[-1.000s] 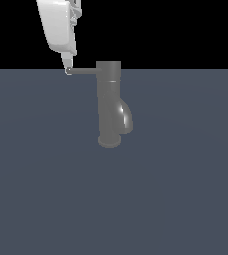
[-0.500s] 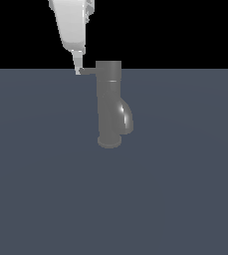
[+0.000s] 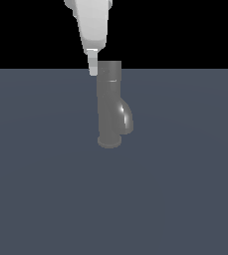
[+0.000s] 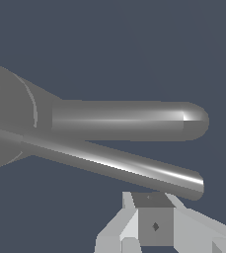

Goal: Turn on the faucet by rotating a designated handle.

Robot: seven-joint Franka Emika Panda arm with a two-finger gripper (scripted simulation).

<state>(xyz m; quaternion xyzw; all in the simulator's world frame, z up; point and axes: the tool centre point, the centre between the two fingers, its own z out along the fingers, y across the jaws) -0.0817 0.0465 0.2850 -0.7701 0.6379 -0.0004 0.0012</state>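
The faucet [image 3: 109,104] stands upright on the dark floor, a glossy grey cylinder whose bulging spout [image 3: 126,118] points to the exterior view's right. My gripper [image 3: 93,68] comes down from above, and its white fingertips sit right beside the top cap on the exterior view's left. There the handle is seen end-on against the cap. In the wrist view the handle [image 4: 109,162] is a thin shiny rod running out from the faucet body [image 4: 8,123], with the thicker spout [image 4: 134,121] beyond it. My gripper [image 4: 154,210] is shut, empty, and pressed against the rod's side near its free end.
A flat dark grey-blue floor [image 3: 185,199] lies all around the faucet's round base flange [image 3: 109,142]. A black background fills the view above the horizon. No other objects show.
My gripper has moved toward the exterior view's right, up to the faucet's cap. The handle, which stuck out to the left, has swung with it and no longer shows there.
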